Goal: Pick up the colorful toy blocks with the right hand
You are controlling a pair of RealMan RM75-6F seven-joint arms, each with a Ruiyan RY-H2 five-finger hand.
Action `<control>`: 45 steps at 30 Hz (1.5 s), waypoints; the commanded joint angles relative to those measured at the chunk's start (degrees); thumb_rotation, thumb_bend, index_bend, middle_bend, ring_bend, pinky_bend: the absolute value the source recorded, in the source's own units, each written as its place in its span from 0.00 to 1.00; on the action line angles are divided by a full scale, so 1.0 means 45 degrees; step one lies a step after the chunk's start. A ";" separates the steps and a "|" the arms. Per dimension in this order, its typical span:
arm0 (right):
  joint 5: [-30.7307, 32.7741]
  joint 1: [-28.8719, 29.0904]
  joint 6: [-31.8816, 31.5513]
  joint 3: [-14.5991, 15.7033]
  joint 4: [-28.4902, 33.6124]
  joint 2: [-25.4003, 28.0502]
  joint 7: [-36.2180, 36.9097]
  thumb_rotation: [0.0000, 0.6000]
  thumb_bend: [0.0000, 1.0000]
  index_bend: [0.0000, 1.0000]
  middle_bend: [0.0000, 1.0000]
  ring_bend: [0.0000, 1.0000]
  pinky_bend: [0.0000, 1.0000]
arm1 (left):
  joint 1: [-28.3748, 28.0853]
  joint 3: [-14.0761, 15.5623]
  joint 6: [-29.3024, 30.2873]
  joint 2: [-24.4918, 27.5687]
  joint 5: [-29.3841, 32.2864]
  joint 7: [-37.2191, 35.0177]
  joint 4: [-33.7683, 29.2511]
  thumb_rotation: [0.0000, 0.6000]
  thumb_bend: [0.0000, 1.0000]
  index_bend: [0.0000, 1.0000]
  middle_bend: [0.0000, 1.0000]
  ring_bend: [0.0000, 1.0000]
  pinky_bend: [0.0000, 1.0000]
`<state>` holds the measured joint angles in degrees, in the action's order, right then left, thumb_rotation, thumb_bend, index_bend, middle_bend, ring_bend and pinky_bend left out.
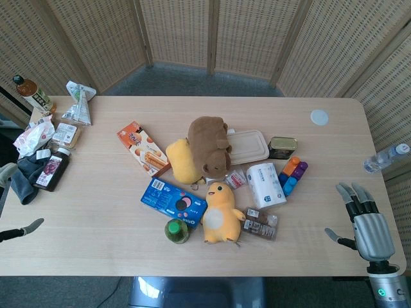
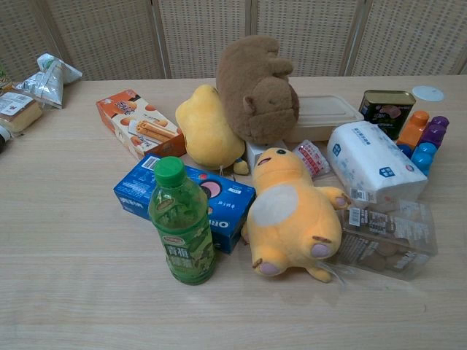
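The colorful toy blocks [image 1: 292, 175] are a small cluster of orange, purple and blue pieces, lying just right of the white tissue pack [image 1: 265, 185]. In the chest view the blocks [image 2: 423, 138] sit at the far right behind that pack. My right hand [image 1: 364, 221] hovers over the table's right front corner, fingers spread and pointing away from me, holding nothing, well to the right of and nearer than the blocks. Only part of my left hand [image 1: 26, 228] shows at the left edge; it is open, and whether it holds anything is unclear. The chest view shows neither hand.
A yellow duck plush [image 1: 220, 213], brown plush [image 1: 209, 144], green bottle [image 1: 176, 230], Oreo box [image 1: 172, 201], clear snack box [image 1: 261, 224], tin can [image 1: 281, 147] and lidded container [image 1: 247, 147] crowd the middle. A water bottle [image 1: 385, 156] lies at the right edge.
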<state>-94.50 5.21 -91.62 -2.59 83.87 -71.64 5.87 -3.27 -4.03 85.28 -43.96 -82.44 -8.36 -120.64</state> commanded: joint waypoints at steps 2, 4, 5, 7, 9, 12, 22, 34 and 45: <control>0.0052 0.0011 0.0053 0.0001 -0.0071 -0.0018 0.0055 1.00 0.00 0.06 0.00 0.00 0.00 | 0.0012 0.0016 0.0031 -0.0008 -0.0053 0.0016 -0.0003 1.00 0.00 0.00 0.00 0.00 0.00; 0.0095 0.0019 0.0086 -0.0006 -0.0099 -0.0019 0.0115 1.00 0.00 0.06 0.00 0.00 0.00 | 0.0027 0.0014 0.0077 -0.0006 -0.0079 0.0021 -0.0017 1.00 0.00 0.00 0.00 0.00 0.00; 0.0132 0.0025 0.0104 -0.0020 -0.0098 -0.0017 0.0175 1.00 0.00 0.06 0.00 0.00 0.00 | 0.0034 0.0014 0.0097 -0.0008 -0.0090 0.0021 -0.0018 1.00 0.00 0.00 0.00 0.00 0.00; 0.0413 0.0062 0.0259 -0.0124 0.0071 -0.0024 0.0526 1.00 0.00 0.06 0.00 0.00 0.00 | 0.0046 0.0008 0.0141 -0.0017 -0.0100 0.0037 -0.0015 1.00 0.00 0.00 0.00 0.00 0.00; 0.0801 0.0158 0.0450 -0.0353 0.0259 -0.0095 0.0862 1.00 0.00 0.06 0.00 0.00 0.00 | 0.0033 0.0000 0.0124 -0.0046 -0.0053 0.0077 0.0003 1.00 0.00 0.00 0.00 0.00 0.00; 0.1494 0.0614 0.1158 -0.0846 0.0509 -0.0362 0.0619 1.00 0.00 0.06 0.00 0.00 0.00 | -0.0038 -0.0026 0.0007 -0.0117 0.0077 0.0127 0.0030 1.00 0.00 0.00 0.00 0.00 0.00; 0.5018 0.3235 0.4769 -0.2821 0.1271 -0.2009 -0.1780 1.00 0.00 0.01 0.00 0.00 0.00 | -0.0104 -0.0184 0.0000 -0.0241 0.0579 0.0373 0.0223 1.00 0.00 0.00 0.00 0.00 0.00; 0.8207 0.5376 0.5748 -0.4248 -0.1344 -0.5122 -0.3911 1.00 0.00 0.00 0.00 0.00 0.00 | -0.0106 -0.0423 0.0056 -0.0124 0.1143 0.0225 0.0368 1.00 0.00 0.00 0.00 0.00 0.00; 0.8663 0.6411 0.6672 -0.4575 -0.4472 -0.6062 -0.3683 1.00 0.00 0.00 0.00 0.00 0.00 | -0.0118 -0.0523 0.0077 -0.0210 0.1395 0.0396 0.0413 1.00 0.00 0.00 0.00 0.00 0.00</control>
<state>-55.97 33.28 -62.48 -22.78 65.29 -98.27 -11.25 -3.77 -6.37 85.67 -44.87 -76.21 -6.62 -118.81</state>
